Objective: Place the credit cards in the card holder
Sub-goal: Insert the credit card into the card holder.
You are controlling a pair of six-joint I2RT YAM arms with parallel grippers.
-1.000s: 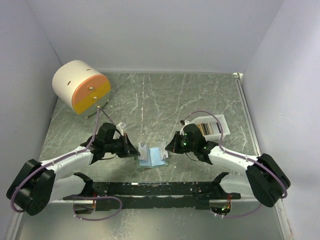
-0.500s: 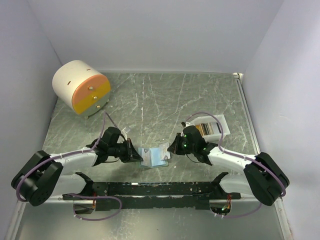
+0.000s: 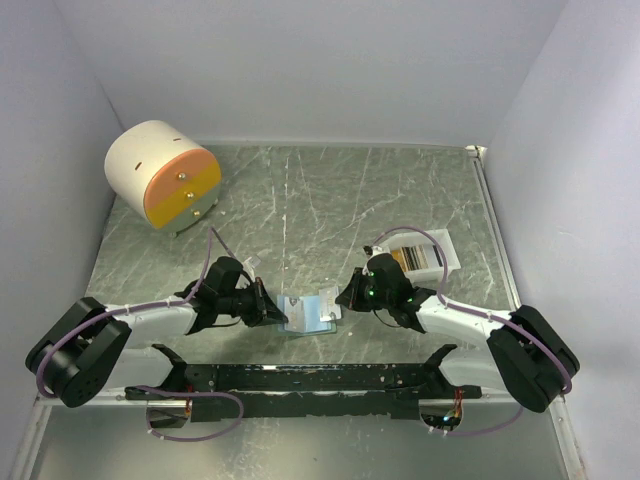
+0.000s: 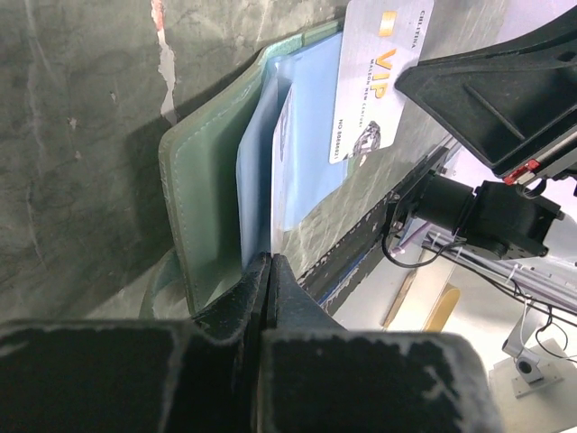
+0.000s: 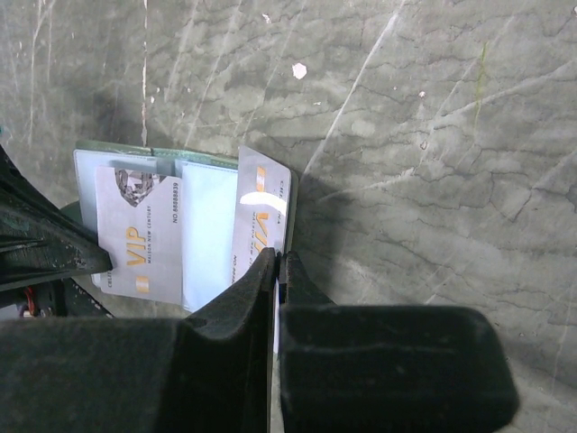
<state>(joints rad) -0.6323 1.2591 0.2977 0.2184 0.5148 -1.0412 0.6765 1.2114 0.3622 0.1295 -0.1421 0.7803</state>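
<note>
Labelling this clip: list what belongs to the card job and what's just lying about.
Job: card holder, open on the table; first card, in right gripper; second card on the holder; spare cards in the white tray.
Lying about: the white tray itself; round drawer cabinet.

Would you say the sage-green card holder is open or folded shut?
Open: the card holder is spread, pale blue inside and a silver VIP card showing.

Robot lab booth: plain white walls (image 3: 300, 70) around a marbled table (image 3: 330, 190), cabled arms (image 3: 455, 320) on a black rail (image 3: 300, 378)
</note>
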